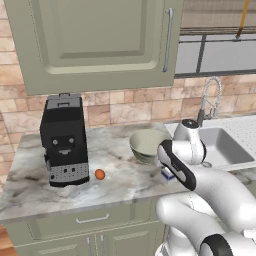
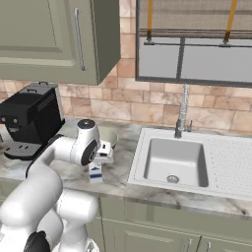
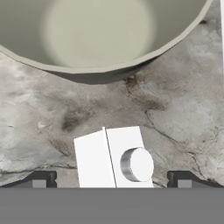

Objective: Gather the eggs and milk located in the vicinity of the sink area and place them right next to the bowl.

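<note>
At the left of the marble counter (image 1: pixel 120 150) stands a boxy black coffee machine (image 1: pixel 63 140), matte, with a perforated drip tray at its foot. Just right of its base lies the egg (image 1: pixel 100 174), 1 small orange-brown ball, well apart from the bowl (image 1: pixel 147 145). The bowl is wide, round and deep, pale grey-green with a lighter inside, set on the counter between the coffee machine and the sink (image 2: pixel 174 162).

The milk (image 3: pixel 114 156), a small white carton with blue markings, a gabled top and a round grey cap, stands upright on the counter just in front of the bowl, near it but not touching. The gripper (image 3: pixel 111 180) hangs right above the carton, its 2 dark fingertips (image 3: pixel 40 180) spread wide on either side of it with gaps showing, clamped on nothing. The white arm hides part of the bowl in both base views.

The counter is grey-veined stone over pale green cabinet doors (image 1: pixel 92 235). Rightward lies the white rectangular basin with round drain, ribbed drainboard and chrome gooseneck faucet (image 2: pixel 182 110). Behind runs a tan stone-tile wall (image 2: pixel 147 106), with green upper cabinets (image 1: pixel 95 40) and a window (image 2: pixel 197 54).
</note>
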Robot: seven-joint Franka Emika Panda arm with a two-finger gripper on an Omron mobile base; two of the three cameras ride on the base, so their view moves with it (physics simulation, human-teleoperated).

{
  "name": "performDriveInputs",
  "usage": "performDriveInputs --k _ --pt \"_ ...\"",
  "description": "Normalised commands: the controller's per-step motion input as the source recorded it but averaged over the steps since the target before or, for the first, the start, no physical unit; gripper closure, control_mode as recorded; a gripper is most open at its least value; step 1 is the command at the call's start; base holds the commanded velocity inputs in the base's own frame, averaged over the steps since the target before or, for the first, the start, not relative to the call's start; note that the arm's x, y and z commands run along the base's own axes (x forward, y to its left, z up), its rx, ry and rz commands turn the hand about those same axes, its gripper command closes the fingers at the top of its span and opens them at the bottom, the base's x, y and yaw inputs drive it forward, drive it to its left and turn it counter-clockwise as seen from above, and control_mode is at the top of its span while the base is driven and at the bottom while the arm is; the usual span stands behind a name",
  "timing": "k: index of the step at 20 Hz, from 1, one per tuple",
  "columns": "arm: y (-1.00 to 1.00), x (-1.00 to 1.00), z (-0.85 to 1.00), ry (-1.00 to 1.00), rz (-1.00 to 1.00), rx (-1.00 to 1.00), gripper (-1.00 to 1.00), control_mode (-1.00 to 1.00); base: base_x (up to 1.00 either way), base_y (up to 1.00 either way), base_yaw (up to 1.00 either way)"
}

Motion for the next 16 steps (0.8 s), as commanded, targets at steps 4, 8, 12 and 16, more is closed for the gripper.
performDriveInputs --k 4,8,12,16 --pt "0.00 0.01 -0.14 0.00 0.00 0.00 -1.00 -1.00 0.00 0.00 0.00" --pt "0.00 0.01 -0.14 0.00 0.00 0.00 -1.00 -1.00 0.00 0.00 0.00" --pt "0.00 0.00 -0.15 0.00 0.00 0.00 -1.00 -1.00 0.00 0.00 0.00" --pt "0.00 0.00 -0.16 0.00 0.00 0.00 1.00 -1.00 0.00 0.00 0.00"
